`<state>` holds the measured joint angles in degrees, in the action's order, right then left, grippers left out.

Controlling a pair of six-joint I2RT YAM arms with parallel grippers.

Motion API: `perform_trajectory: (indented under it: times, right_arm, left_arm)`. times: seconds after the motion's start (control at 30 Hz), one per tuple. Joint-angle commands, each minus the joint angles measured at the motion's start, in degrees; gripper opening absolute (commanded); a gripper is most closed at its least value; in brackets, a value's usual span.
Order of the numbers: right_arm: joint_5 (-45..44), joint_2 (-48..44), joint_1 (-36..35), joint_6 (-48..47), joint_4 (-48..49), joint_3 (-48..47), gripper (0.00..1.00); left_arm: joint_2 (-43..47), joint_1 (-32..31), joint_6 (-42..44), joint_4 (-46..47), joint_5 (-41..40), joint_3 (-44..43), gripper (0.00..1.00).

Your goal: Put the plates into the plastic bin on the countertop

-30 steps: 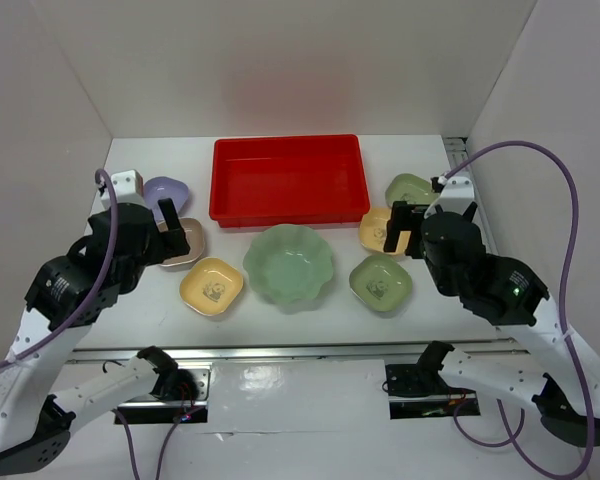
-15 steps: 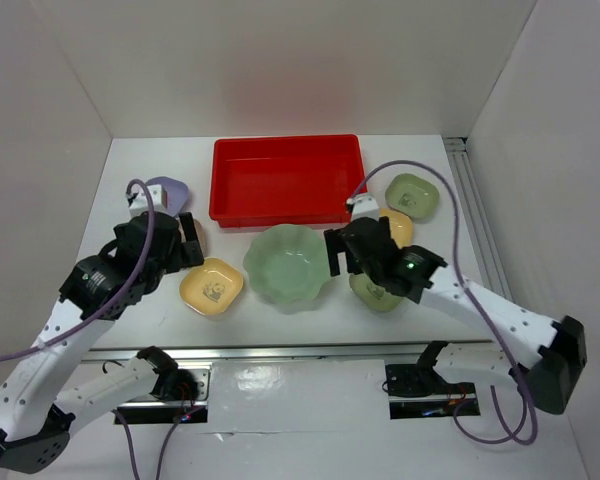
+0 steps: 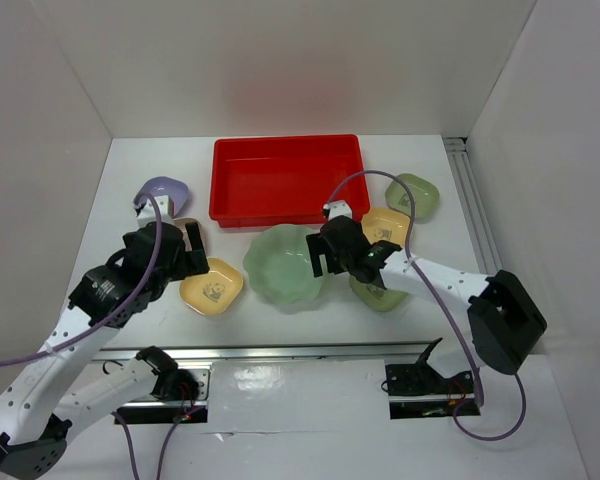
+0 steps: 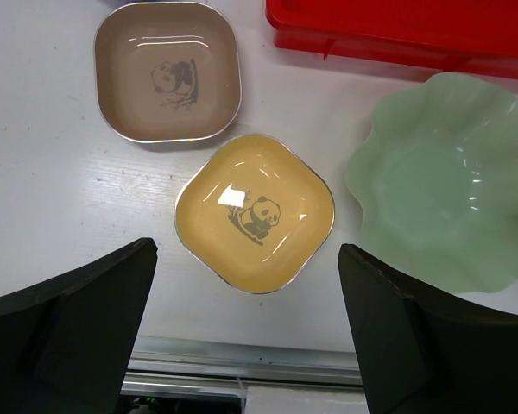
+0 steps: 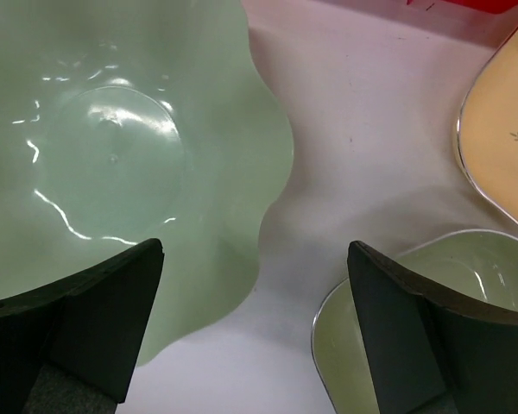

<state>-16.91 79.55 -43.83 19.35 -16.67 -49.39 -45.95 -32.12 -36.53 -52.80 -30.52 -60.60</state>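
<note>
Just in front of bin (image 3: 285, 180), right gripper (image 5: 255, 285) sat spread astride rim of big dish (image 3: 288, 264), likely to pinch it; left gripper (image 4: 246, 250), spread, hovered over yellow dish (image 4: 255, 211) off bin's left corner.

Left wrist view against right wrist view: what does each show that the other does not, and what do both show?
Only the left wrist view shows the tan dish and a yellow panda dish, both with a panda drawing. Only the right wrist view shows a small green dish and the edge of another yellow dish. Both show the large pale green scalloped dish and the white countertop.
</note>
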Motion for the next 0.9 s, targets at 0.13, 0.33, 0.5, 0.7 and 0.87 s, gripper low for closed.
perform_trajectory:
  times: [0.13,0.33,0.5,0.7,0.87]
  right_arm:
    - [5.04,3.07,3.14,-0.9,9.37,3.15,0.84]
    - [5.57,5.71,3.76,-0.37,12.09,4.74,0.79]
    - [7.85,7.46,4.81,-0.37,14.64,6.93,0.67]
    - [7.69,6.67,4.81,0.15,15.61,6.93,0.28]
    - [6.45,4.3,4.81,0.68,12.46,6.93,0.14]
  left_arm:
    - [2.44,0.04,-1.17,3.23,0.82,1.1,1.0]
    - [2.45,0.04,-1.17,3.23,0.82,1.1,1.0]
    - [2.98,0.04,-1.17,3.23,0.82,1.62,1.0]
    - [2.98,0.04,-1.17,3.75,1.34,1.62,1.0]
    - [2.45,0.04,-1.17,3.75,1.34,1.62,1.0]
